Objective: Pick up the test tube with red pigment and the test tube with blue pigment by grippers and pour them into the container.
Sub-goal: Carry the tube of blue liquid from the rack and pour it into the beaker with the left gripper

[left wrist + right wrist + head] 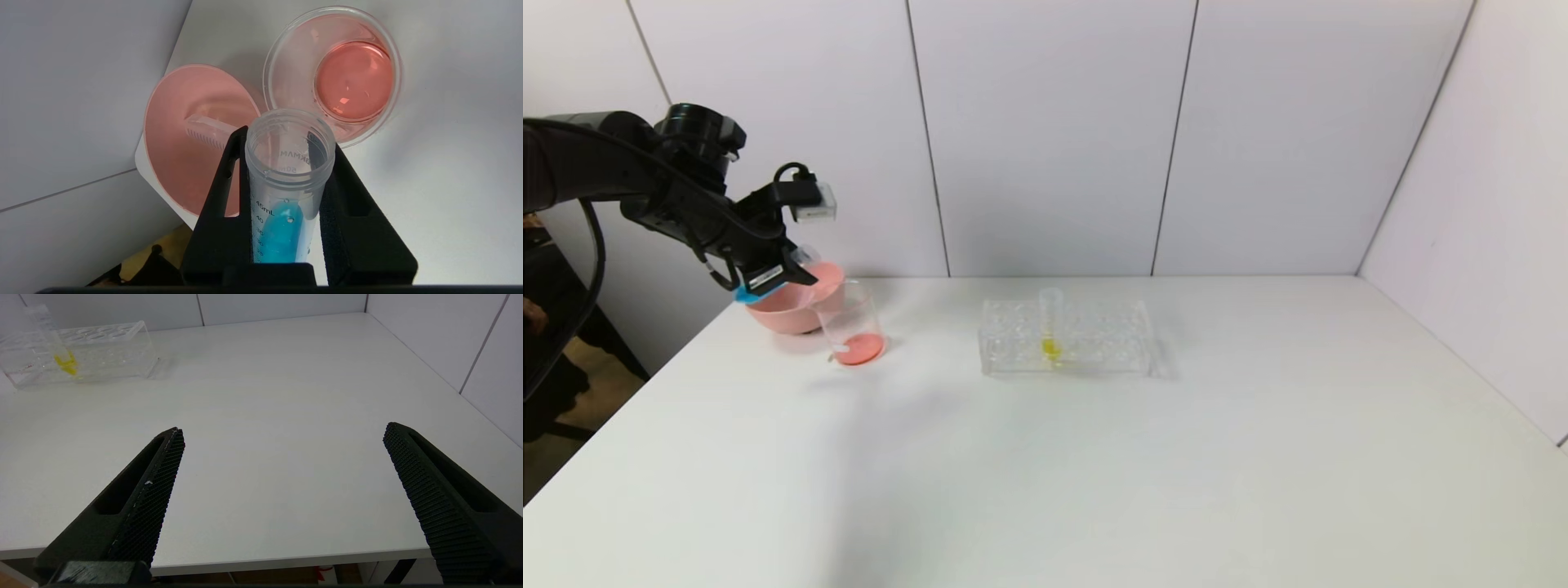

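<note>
My left gripper is shut on the test tube with blue pigment and holds it in the air at the table's far left. The tube is tipped over, its blue tip away from the container and its open mouth towards it. The blue liquid is still inside. The container, a clear beaker, holds pale red liquid and stands just beyond the tube's mouth. No tube with red liquid shows. A clear empty tube lies in the pink bowl. My right gripper is open and empty over the table's front edge.
The pink bowl stands touching the beaker, at the table's far left corner. A clear rack with one yellow-liquid tube stands mid-table; both also show in the right wrist view. White walls close the back and right.
</note>
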Controlling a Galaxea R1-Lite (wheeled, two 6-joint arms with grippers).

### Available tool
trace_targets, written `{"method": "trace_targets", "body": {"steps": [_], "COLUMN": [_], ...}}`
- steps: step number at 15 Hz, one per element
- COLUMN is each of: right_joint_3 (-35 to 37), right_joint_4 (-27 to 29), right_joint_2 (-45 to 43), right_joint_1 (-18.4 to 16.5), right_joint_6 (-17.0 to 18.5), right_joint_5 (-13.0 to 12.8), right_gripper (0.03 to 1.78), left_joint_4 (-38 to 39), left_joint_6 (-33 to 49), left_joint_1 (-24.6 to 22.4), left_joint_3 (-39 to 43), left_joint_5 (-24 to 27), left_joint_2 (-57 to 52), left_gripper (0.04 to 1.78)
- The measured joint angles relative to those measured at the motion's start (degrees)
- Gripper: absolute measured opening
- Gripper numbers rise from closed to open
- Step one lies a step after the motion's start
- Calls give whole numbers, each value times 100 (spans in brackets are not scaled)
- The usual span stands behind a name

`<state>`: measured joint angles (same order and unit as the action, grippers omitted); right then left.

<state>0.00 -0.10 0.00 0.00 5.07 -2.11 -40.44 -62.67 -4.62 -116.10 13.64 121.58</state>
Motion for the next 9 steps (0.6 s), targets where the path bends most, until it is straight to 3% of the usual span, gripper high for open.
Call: {"method": "trace_targets", "body": {"steps": [9], "right_joint_3": [0], "right_joint_4": [0], "right_joint_2": [0], "right_joint_1": [0], "right_joint_6": [0], "right_joint_5": [0], "right_gripper": [177], "left_joint_4": [116], "left_joint_6": [-299], "left_joint_1": [256], "left_joint_3": [0], "left_joint_5": [-811], "left_joint_2": [34], "left_gripper": [47]}}
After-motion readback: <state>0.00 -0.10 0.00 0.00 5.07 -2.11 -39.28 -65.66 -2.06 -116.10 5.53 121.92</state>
